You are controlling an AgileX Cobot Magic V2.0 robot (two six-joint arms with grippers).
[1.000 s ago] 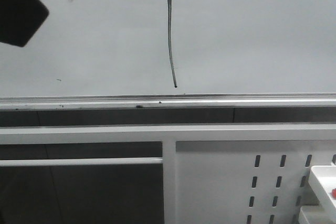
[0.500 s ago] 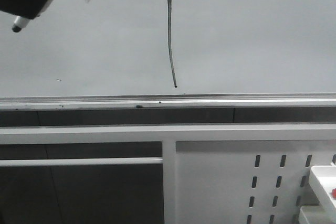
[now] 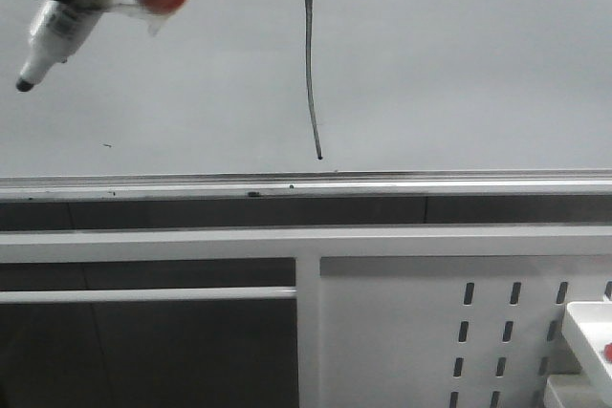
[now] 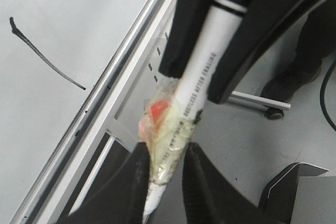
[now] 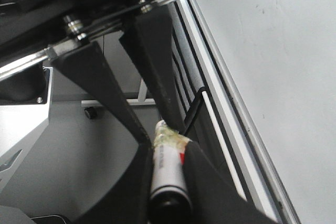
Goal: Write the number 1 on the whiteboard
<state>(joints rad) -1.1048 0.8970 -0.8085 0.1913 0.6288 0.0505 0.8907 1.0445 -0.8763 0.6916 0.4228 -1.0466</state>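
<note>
The number 1 (image 3: 309,64) is a thin dark stroke with a small hook at its top, on the whiteboard (image 3: 459,64). It also shows in the left wrist view (image 4: 44,59). A white marker (image 3: 67,21), wrapped in clear tape with a red patch, hangs at the top left of the front view, its dark tip pointing down-left and off the board. My left gripper (image 4: 165,153) is shut on its taped tip end. My right gripper (image 5: 168,150) is shut on its black cap end (image 5: 168,198). Each gripper's fingers show in the other's wrist view.
A silver rail (image 3: 306,183) runs along the board's lower edge. Below it stands a white frame with a slotted metal panel (image 3: 430,332). A white tray (image 3: 588,322) sits at the lower right. A tiny speck mark (image 3: 107,146) lies on the board at the left.
The marker and the dark gripper at the top left of the front view have moved, the gripper to the right and up. More of the marker shows now. The stroke is unchanged.
</note>
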